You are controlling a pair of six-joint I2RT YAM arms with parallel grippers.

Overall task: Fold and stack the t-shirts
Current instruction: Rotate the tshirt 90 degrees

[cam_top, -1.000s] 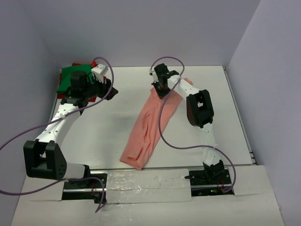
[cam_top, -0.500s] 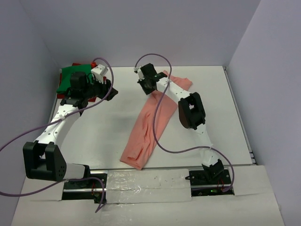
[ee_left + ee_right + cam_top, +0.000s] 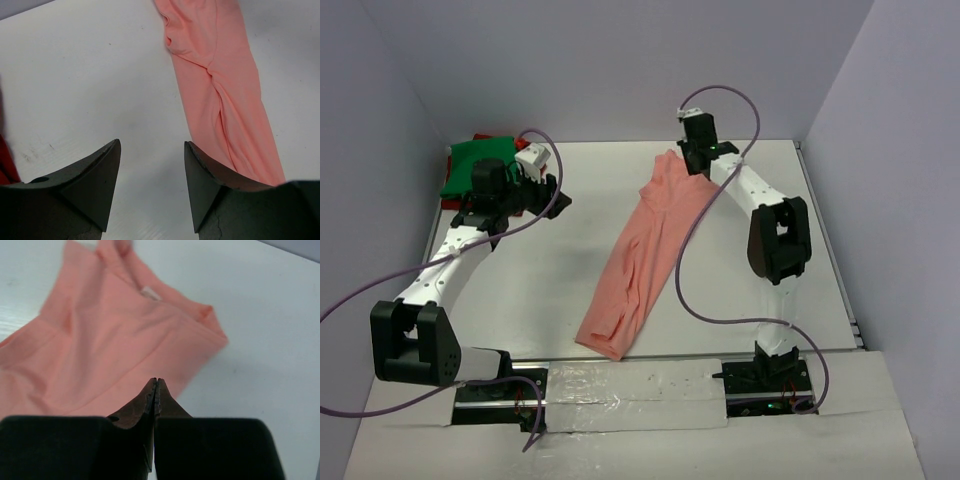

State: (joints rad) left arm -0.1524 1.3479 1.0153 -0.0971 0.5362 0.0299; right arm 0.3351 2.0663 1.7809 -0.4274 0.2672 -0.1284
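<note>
The salmon-pink t-shirt (image 3: 640, 250) lies in a long crumpled strip running from the far centre of the table to its front edge. Its far end lies spread out under my right gripper (image 3: 692, 163). In the right wrist view that gripper (image 3: 156, 379) is shut, its tips just over the shirt's edge (image 3: 120, 350), and no cloth shows between them. The green t-shirt (image 3: 475, 165) lies folded at the far left on the dark red one (image 3: 453, 205). My left gripper (image 3: 548, 193) hovers open beside that pile, over bare table (image 3: 152, 142).
The grey walls (image 3: 620, 70) close the table off at the back and on both sides. Purple cables (image 3: 675, 270) loop from both arms, and the right one hangs over the pink shirt. A taped strip (image 3: 630, 385) runs along the front edge between the arm bases.
My right gripper swung left, then back to the far right. The pink shirt's far end shifted a little but is still spread out. The left arm shifted slightly.
</note>
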